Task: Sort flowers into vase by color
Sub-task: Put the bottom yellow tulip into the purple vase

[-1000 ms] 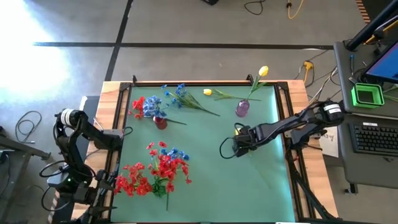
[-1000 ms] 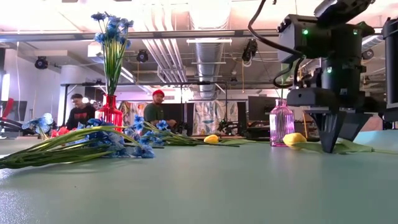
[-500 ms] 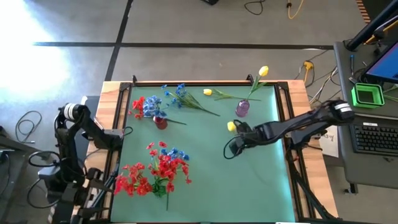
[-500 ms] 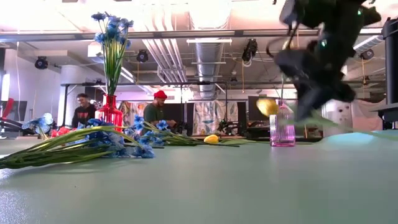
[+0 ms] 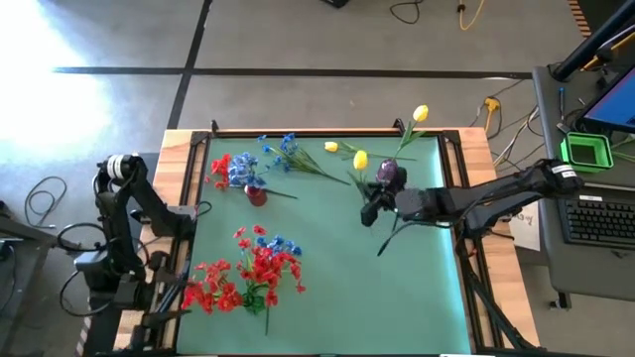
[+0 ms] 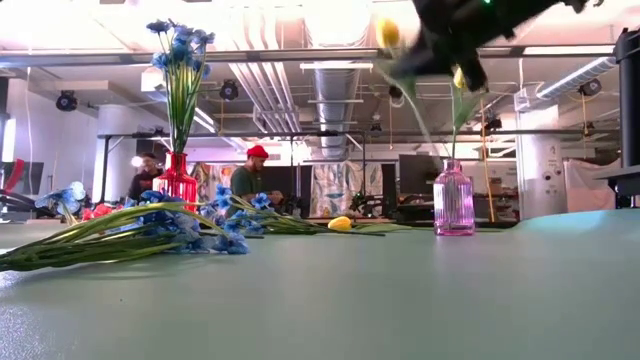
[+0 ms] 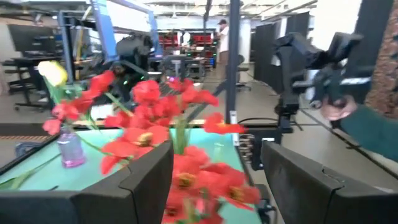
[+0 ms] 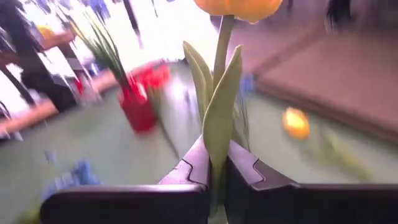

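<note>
Above the pink vase — right gripper clamping a yellow tulip.

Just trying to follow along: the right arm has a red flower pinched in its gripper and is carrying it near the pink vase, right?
Not quite. The flower is a yellow tulip, not red. The right wrist view shows the right gripper shut on its green stem. The rest holds: the high view shows it by the pink vase.

Right gripper clamped, raised mid-table
</note>
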You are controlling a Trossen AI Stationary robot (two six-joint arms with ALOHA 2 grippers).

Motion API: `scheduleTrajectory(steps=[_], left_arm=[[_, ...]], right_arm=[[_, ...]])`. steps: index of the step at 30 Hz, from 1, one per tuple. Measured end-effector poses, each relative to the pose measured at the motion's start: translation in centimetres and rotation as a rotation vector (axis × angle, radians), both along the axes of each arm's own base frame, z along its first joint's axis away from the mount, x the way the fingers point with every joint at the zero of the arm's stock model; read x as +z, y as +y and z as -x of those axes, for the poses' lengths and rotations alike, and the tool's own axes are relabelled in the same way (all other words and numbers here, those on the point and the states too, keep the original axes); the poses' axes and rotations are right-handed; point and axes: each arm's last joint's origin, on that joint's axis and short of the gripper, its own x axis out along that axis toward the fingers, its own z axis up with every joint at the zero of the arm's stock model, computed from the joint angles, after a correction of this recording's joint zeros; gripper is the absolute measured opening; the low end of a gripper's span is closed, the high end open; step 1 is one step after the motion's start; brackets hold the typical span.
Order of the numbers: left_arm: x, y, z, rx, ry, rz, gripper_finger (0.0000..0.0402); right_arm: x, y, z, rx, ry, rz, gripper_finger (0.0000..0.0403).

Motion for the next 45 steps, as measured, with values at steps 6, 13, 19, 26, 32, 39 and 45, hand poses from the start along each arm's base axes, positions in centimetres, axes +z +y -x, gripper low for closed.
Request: scheduleTrajectory(steps=[6,13,19,26,32,39,45], left_arm=[[0.7,1.4,-0.5,0.018,-0.004,0.006,0.023],[1.8,2.5,-0.9,0.038,-0.012,-0.004,0.023],[2.8,4.1,-2.4,0.107,-0.032,-0.034,0.023],[3.9,6.1,-3.5,0.182,-0.033,-0.016,0.023],[4.0,6.4,-4.2,0.212,-0.062,-0.059,0.023],[4.4,7.1,-4.7,0.244,-0.079,-0.068,0.023],[4.7,7.8,-4.8,0.261,-0.08,-0.063,0.023]], right_arm=[[3.9,-1.6,0.4,-0.009,-0.128,0.278,0.0013],[6.0,-5.5,3.5,-0.178,-0.126,0.418,0.0013],[7.2,-7.5,6.5,-0.288,-0.168,0.453,0.0013],[7.5,-8.3,8.4,-0.342,-0.139,0.443,0.0013],[6.1,-8.7,8.2,-0.364,-0.076,0.399,0.0013],[5.0,-8.8,8.1,-0.388,-0.056,0.392,0.0013],[4.6,-8.8,8.1,-0.39,-0.062,0.374,0.0013]])
